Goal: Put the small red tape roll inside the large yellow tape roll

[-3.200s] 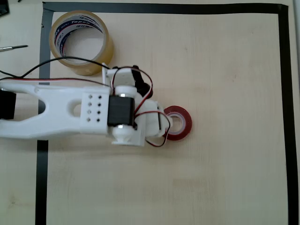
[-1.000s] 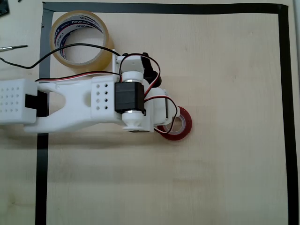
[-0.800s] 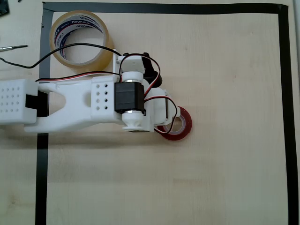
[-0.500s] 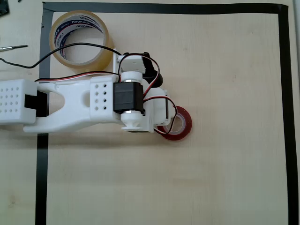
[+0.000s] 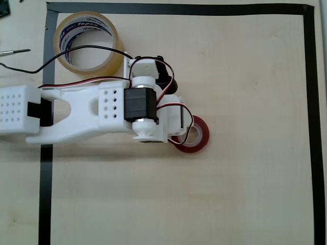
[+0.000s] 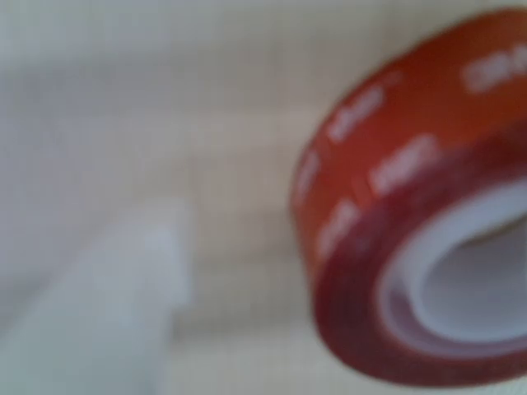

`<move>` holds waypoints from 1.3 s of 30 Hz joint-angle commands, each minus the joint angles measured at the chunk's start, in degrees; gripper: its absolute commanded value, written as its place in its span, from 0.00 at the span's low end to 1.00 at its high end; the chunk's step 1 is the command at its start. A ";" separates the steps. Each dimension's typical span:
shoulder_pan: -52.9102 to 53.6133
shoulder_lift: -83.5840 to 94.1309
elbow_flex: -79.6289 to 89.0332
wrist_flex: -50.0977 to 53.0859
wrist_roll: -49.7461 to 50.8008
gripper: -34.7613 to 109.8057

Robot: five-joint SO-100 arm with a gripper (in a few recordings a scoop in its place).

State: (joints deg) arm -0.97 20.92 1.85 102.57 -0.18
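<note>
In the overhead view the small red tape roll (image 5: pixel 196 135) lies right of centre, flat, with its left rim under the white gripper (image 5: pixel 179 131). The large yellow tape roll (image 5: pixel 88 43) lies flat at the table's top left corner, apart from the arm, with blue and red lettering on its white core. The blurred wrist view has the red tape roll (image 6: pixel 412 239) close up at the right, seen at a slant so its lettered outer wall shows. One white finger (image 6: pixel 132 288) sits at the lower left, with bare table between it and the roll. The other finger is hidden.
Black tape (image 5: pixel 46 168) marks a border around the pale wooden table (image 5: pixel 245 194). The white arm (image 5: pixel 76 115) reaches in from the left edge, its black cable looping past the yellow roll. A thin tool (image 5: pixel 14 51) lies outside the border at upper left.
Since 3.2 s ago the arm has shifted up and right in the picture, and the red roll has not moved. Over the last second almost nothing has moved.
</note>
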 commanded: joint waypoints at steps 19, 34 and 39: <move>0.35 10.37 6.33 1.05 0.09 0.42; 1.85 7.38 8.53 1.05 0.09 0.42; 1.58 3.34 4.83 1.05 -0.44 0.42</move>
State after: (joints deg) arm -0.88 24.52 8.96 102.57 -0.18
